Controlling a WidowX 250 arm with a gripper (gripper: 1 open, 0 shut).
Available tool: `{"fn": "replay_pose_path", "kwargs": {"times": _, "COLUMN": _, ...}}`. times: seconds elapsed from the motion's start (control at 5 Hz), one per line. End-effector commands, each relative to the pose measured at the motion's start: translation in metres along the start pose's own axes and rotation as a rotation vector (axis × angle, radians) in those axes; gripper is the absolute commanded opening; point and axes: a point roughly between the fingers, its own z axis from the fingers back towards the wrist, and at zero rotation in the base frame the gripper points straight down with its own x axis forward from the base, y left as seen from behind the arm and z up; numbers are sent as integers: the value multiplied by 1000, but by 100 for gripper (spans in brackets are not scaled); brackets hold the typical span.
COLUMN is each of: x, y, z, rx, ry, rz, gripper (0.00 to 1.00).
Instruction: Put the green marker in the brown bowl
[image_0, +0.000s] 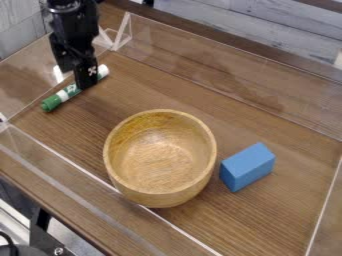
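In the camera view, the end effector (80, 80) is at the upper left of the frame, a dark shape reaching down from the top edge. Its jaws stand open, spread over the upper right part of the marker (56, 99), with nothing visibly gripped between them. Whether either fingertip touches the marker or the wood cannot be told from this angle.

The marker lies on the table (201, 65), left of the middle and in the upper half of the frame. It is slanted, one end toward the lower left and the other toward the upper right, beneath the end effector. Green shows at its lower left end, with a paler stretch further up; the end effector hides part of the rest.

The bowl (160, 158) stands upright just below the middle of the frame, its opening facing up. It is light brown, round and thick-walled, and its inside shows bare wood. The marker is outside it, well apart, toward the upper left.

A blue block (247, 167) sits on the table to the right of the bowl, near its rim but apart from it, and set at an angle. The tabletop is brown wood, with long seams running across it. In the lower left corner is a dark object (30, 232), partly cut off by the frame and too unclear to name.
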Motion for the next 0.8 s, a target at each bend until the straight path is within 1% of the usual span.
{"fn": "replay_pose_path", "kwargs": {"times": 0.0, "x": 8, "y": 19, "z": 7, "rx": 47, "ry": -55, "rz": -13, "gripper": 100}}
{"fn": "replay_pose_path", "kwargs": {"times": 0.6, "x": 13, "y": 28, "z": -15, "rx": 14, "ry": -83, "rz": -19, "gripper": 100}}
